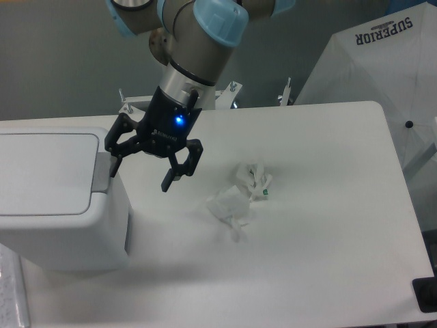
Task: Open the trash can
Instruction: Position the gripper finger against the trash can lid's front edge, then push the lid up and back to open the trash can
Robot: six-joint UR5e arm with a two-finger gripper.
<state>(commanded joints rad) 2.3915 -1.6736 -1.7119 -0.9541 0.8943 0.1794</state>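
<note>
Tool hangs with fingers spread apart beside the closed trash can.

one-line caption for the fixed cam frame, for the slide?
UR5e's open gripper hovers beside the grey push tab of the closed white trash can, crumpled paper wads on the table.

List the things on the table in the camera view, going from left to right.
trash can → gripper, open, its fingers empty → crumpled paper wads
</note>
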